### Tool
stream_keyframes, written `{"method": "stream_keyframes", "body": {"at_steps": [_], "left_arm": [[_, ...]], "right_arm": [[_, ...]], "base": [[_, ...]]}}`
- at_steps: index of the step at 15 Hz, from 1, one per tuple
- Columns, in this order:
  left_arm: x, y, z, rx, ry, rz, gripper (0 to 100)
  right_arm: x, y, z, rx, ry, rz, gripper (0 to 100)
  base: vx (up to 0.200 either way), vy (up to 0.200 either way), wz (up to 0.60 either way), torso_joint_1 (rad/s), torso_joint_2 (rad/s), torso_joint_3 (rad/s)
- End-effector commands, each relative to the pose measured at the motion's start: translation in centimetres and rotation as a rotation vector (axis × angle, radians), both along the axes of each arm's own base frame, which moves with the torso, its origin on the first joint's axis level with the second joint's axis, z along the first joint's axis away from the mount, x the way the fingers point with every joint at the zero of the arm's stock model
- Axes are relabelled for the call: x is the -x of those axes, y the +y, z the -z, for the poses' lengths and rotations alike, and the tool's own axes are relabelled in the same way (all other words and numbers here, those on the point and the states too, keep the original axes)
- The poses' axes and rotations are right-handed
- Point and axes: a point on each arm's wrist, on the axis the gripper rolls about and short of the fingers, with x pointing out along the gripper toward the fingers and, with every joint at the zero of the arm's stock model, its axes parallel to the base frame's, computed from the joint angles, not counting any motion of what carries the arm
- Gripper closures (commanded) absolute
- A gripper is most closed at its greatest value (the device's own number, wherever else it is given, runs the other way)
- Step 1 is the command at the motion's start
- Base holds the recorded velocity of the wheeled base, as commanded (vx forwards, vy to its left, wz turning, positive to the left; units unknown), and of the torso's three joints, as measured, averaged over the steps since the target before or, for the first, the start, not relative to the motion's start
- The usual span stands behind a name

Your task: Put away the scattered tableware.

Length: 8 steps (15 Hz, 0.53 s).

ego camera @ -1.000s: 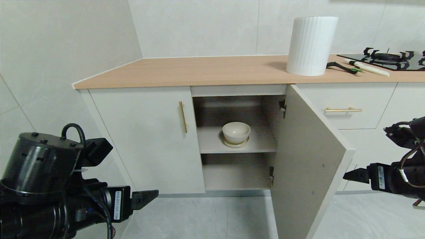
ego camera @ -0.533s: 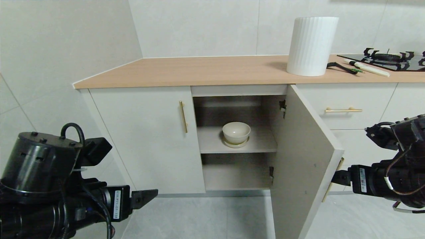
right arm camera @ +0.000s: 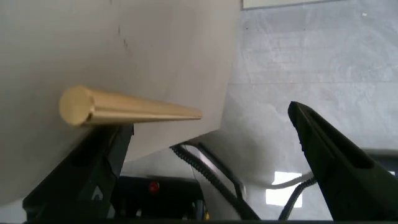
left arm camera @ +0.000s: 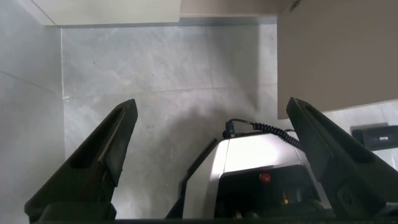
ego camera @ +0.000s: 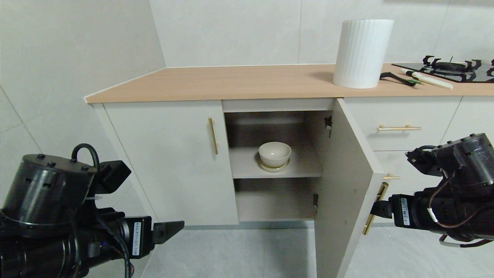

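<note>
Inside the cupboard (ego camera: 170, 162), on its upper shelf (ego camera: 303, 166), the bowl (ego camera: 274, 153) sat on a plate (ego camera: 274, 167). Right claw (right arm camera: 208, 124) gaped wide, empty, just beside the handle (right arm camera: 134, 111) of the cupboard's open door (ego camera: 347, 173). Left claw (left arm camera: 212, 106) also wide open, empty, low left of cupboard.

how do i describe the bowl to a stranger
Under the wooden countertop, look into the cabinet whose door stands open. On its upper shelf sits a cream bowl on a gold-rimmed plate, low and smooth, unlike the tall ribbed white container above.
</note>
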Motion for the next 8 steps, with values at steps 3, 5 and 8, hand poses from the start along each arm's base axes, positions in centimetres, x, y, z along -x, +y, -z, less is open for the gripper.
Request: {"method": "stream_keyframes", "body": {"at_steps": [3, 5, 8], "left_arm": [[-0.1, 0.0, 0.1, 0.0, 0.004, 0.0, 0], [-0.1, 0.0, 0.1, 0.0, 0.004, 0.0, 0], [0.0, 0.0, 0.0, 0.001, 0.0, -0.001, 0]], "right_arm": [[0.7, -0.1, -0.2, 0.001, -0.013, -0.009, 0], [1.0, -0.2, -0.8, -0.016, -0.035, -0.017, 0], [-0.4, 0.6, 0.5, -0.009, -0.022, -0.015, 0]], "base": [[0.0, 0.0, 0.0, 0.0, 0.0, 0.0], [0.0, 0.0, 0.0, 0.0, 0.0, 0.0], [0.0, 0.0, 0.0, 0.0, 0.0, 0.0]]}}
